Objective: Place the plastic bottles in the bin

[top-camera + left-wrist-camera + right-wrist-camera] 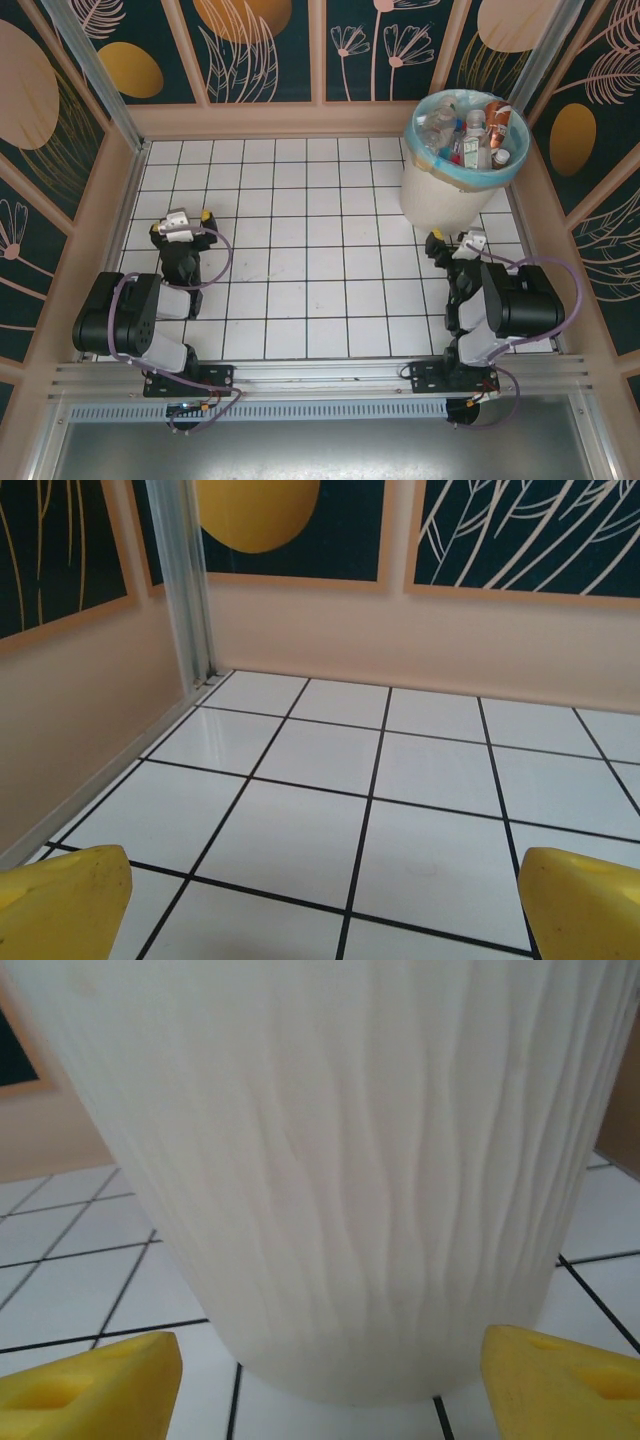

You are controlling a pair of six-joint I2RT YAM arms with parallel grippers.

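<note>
The walls [260, 50] around the work place are dark green panels with drawings of plants and orange ovals, set in pale pink frames. An aluminium post [185, 580] stands in the far left corner. The desk [300, 280] is covered with white square tiles with black lines between them, and it is glossy in the left wrist view.

The bin [445, 195] stands in the far right corner of the desk, lined with a light blue bag [512, 165] folded over its rim. In the right wrist view its cream wall [340, 1160] is very close, and its top is cut off by the picture edge.

The left claw [185, 218] hovers at the left side, released, with its yellow fingertips [60, 900] wide apart and bare tiles between them. The right claw [455, 242] is just near the bin's foot, also released and holding nothing.

The plastic bottles [470, 135] lie inside the bin, piled over each other. How many they are I cannot tell, and the labels are too small to read.
</note>
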